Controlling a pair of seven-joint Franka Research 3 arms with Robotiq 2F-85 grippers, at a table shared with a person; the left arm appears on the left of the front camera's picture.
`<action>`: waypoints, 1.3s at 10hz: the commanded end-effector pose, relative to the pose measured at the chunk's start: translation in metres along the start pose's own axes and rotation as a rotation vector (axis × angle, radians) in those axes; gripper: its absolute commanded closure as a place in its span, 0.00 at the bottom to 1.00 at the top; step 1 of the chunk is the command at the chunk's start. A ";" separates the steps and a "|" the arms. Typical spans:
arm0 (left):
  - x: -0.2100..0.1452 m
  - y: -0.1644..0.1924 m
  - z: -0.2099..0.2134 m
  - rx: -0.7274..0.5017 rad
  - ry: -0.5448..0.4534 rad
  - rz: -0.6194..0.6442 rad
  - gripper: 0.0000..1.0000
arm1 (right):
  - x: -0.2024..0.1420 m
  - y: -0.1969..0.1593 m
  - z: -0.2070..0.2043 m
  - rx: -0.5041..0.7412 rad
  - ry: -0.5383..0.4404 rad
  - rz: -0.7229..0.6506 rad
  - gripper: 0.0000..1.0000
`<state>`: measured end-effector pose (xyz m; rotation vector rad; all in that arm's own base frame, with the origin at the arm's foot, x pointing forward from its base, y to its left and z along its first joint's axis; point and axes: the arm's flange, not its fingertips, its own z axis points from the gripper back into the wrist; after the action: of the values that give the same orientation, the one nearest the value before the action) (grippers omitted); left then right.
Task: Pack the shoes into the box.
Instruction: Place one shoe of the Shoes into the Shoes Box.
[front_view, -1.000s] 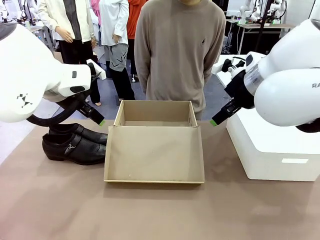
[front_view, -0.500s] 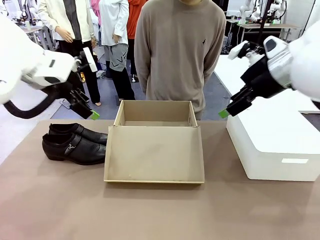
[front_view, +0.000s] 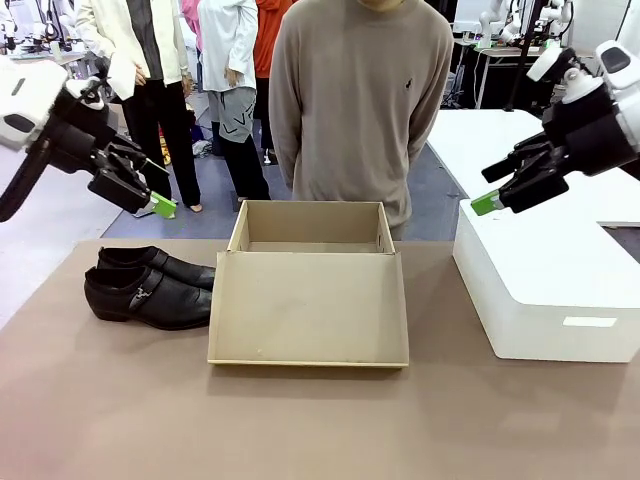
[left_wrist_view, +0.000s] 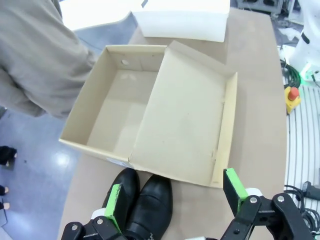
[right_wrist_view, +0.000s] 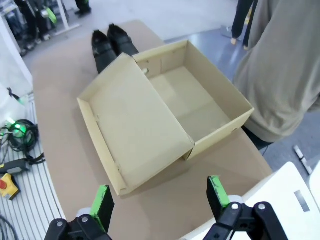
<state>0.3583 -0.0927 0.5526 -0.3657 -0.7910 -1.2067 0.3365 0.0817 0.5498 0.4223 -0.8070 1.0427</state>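
Note:
The shoes (front_view: 148, 285), a black shiny pair, lie side by side on the table left of the box (front_view: 384, 228). The tan box is open and bare inside, and its lid flap (front_view: 308, 305) slopes down toward me. My left gripper (front_view: 150, 195) hangs open in the air above and behind the shoes. High over the white block, my right gripper (front_view: 495, 188) is open too. The left wrist view looks down between the left gripper (left_wrist_view: 174, 197) fingers on the shoes (left_wrist_view: 156, 197) and box (left_wrist_view: 92, 97). From the right gripper (right_wrist_view: 160, 196) I see the box (right_wrist_view: 216, 76) and, beyond it, the shoes (right_wrist_view: 107, 42).
A large white block (front_view: 545, 290) stands on the table right of the box. A person in a beige sweater (front_view: 355, 100) stands at the far edge behind the box, hands behind the back. Other people stand farther back. Brown tabletop (front_view: 300, 420) lies bare at the front.
Both arms have risen and swung outward: the left gripper up and left away from the shoes, the right gripper up and right over the white block. Shoes and box stayed put.

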 end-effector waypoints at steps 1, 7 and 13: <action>-0.005 0.001 0.004 0.008 -0.017 -0.003 0.00 | -0.012 0.003 0.002 0.040 -0.078 0.019 0.00; -0.008 0.004 0.009 0.036 -0.013 0.027 0.00 | -0.002 0.004 0.013 0.056 -0.067 -0.019 0.00; -0.008 0.004 0.009 0.036 -0.013 0.027 0.00 | -0.002 0.004 0.013 0.056 -0.067 -0.019 0.00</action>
<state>0.3556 -0.0815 0.5550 -0.3411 -0.8040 -1.1495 0.3242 0.0745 0.5577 0.5009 -0.8166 1.0167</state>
